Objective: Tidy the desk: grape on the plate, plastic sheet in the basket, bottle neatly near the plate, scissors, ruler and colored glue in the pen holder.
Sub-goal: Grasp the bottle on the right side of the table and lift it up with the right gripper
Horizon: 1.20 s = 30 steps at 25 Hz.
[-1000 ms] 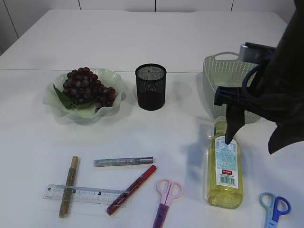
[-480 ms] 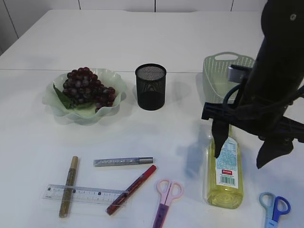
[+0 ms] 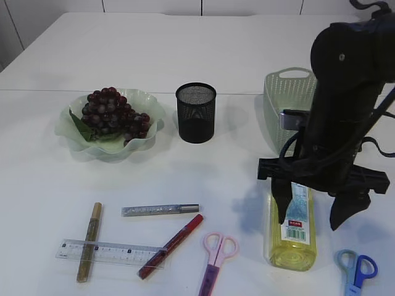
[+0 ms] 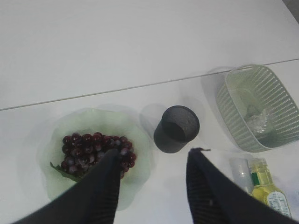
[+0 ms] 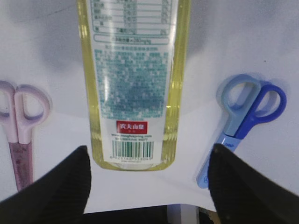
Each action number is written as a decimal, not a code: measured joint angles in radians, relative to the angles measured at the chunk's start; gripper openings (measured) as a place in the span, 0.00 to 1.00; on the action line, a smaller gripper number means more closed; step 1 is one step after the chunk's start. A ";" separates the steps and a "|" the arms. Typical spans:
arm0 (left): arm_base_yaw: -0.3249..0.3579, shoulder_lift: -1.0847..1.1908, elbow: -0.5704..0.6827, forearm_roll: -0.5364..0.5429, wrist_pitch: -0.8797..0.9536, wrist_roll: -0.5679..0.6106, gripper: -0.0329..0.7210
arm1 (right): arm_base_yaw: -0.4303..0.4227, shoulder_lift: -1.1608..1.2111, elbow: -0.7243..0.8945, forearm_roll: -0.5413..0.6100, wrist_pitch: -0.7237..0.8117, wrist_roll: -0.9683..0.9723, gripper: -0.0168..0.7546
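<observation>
Bottle [image 3: 292,223] lies flat on the tabletop [image 3: 234,172], cap toward the basket [image 3: 279,102], with your right tool [image 3: 316,217] spread wide and straddling it, empty. Lower squarely so both fingers clear the sides, close at mid-body over the label, and keep off the blue scissors [image 5: 243,122] just beside. Your left tool [image 4: 154,179] hangs half spread, empty.

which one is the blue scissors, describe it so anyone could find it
Start at the yellow bottle lying on its side at the front right of the table. Just right of its base lie the blue scissors, handles toward the bottle's neck. The other scissors, left of the bottle, are pink.
</observation>
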 joint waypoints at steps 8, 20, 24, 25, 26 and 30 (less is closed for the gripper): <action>0.000 0.000 0.000 0.002 0.000 0.000 0.50 | 0.000 0.046 0.000 0.011 -0.052 -0.047 0.80; 0.000 0.000 0.000 0.002 0.000 0.000 0.50 | 0.000 0.080 -0.002 0.026 -0.082 -0.063 0.80; 0.000 0.000 0.000 0.002 0.000 0.000 0.50 | 0.000 0.080 -0.002 0.026 -0.087 -0.063 0.80; 0.000 0.000 0.000 0.002 0.000 0.000 0.50 | 0.000 0.080 -0.002 0.026 -0.087 -0.064 0.79; 0.000 0.000 0.000 0.002 0.000 0.000 0.50 | 0.000 0.080 -0.002 0.026 -0.087 -0.064 0.79; 0.000 0.000 0.000 0.002 0.000 0.000 0.50 | 0.000 0.084 -0.002 0.026 -0.071 -0.064 0.79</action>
